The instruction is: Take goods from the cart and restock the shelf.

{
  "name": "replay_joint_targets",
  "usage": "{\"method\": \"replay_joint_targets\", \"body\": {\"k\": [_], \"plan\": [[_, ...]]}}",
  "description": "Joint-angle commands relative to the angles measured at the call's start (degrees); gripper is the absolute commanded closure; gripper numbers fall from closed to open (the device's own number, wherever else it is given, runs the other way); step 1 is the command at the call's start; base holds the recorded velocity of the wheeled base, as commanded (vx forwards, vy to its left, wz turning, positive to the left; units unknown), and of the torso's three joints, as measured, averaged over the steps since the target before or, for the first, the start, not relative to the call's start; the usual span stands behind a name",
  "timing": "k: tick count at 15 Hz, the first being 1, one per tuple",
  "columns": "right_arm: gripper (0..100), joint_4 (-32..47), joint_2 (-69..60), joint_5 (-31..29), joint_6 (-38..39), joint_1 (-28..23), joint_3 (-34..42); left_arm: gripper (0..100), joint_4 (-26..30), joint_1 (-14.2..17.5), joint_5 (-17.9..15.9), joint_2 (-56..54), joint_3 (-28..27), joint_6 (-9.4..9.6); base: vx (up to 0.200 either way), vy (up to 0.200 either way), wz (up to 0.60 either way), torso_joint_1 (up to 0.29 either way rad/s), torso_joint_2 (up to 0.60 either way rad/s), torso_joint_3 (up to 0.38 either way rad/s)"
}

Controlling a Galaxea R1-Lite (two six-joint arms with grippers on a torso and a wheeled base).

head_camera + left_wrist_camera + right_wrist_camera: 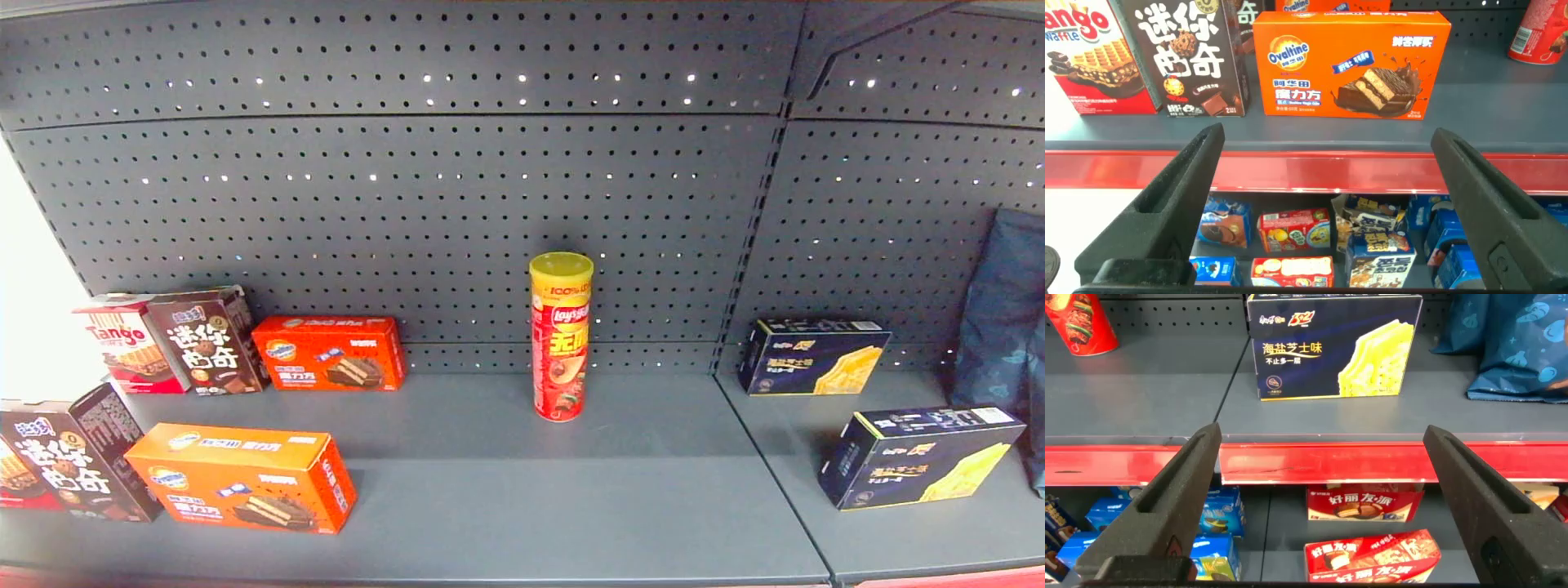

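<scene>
The left claw is spread wide and grasps nothing. It sits just near of the red front strip of the shelf. Straight beyond it, on the near part of the shelf, stands an orange box with a chocolate wafer bar pictured on its face. To that box's left stand a brown biscuit box and a red waffle box.

The right claw is likewise fully released and empty, also just near of the red strip. Beyond it on the shelf stands a dark box printed with a yellow wafer. A blue patterned bag lies to its right.

Between the two groups, well apart from both claws, a red tube with a yellow lid stands upright toward the far side. A second dark box sits against the perforated back panel.

Under the strip, a lower shelf holds more packets.
</scene>
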Motion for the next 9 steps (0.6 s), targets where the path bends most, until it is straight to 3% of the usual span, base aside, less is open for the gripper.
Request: {"method": "replay_joint_targets", "body": {"k": [1,9], "plan": [[0,0.01,0.07,-0.02,-0.07,-0.01,0.01,0,0.05,0.02,0.02,-0.02,0.0,0.0,0.0,0.0,0.0,0.0,0.0,0.0],[0,0.01,0.07,-0.02,-0.07,-0.01,0.01,0,-0.04,0.02,0.02,-0.02,0.0,0.0,0.0,0.0,0.0,0.0,0.0,0.0]]}}
